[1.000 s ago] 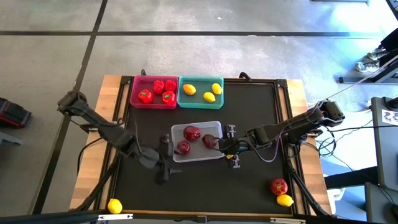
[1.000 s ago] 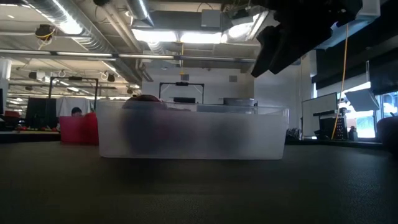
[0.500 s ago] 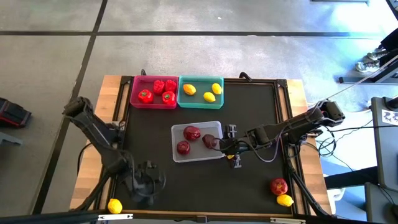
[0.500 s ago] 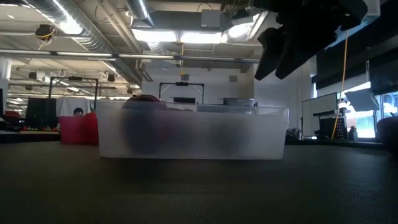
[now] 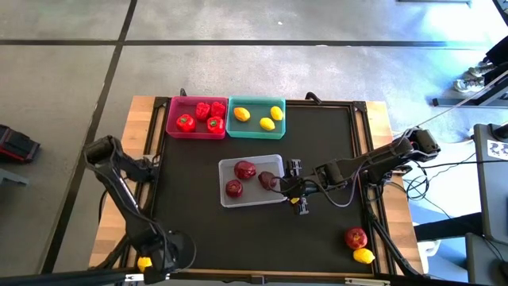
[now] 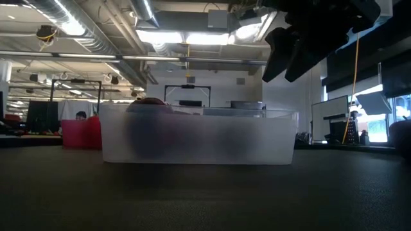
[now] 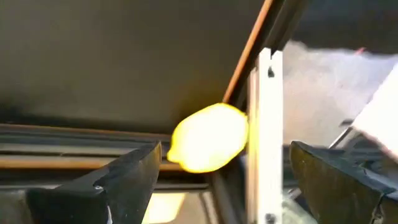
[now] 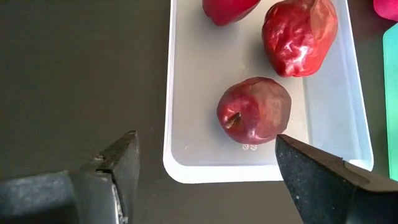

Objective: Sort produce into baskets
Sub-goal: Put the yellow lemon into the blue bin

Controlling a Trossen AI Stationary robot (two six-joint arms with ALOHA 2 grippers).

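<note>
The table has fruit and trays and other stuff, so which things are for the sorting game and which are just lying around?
For sorting:
- shallow pink plastic tray of glossy red peppers
- teal green tray of yellow lemons
- translucent grey-white tray of dark red apples
- loose apple and two loose lemons

Just lying about:
- black box on the floor
- cables

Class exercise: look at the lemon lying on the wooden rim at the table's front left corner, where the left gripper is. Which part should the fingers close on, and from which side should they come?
Grip the lemon across its short, rounded middle, not its pointed ends. It lies off the mat on the wooden rim beside a white upright, so probably come from above. The left gripper is open, one finger on either side of it.
</note>
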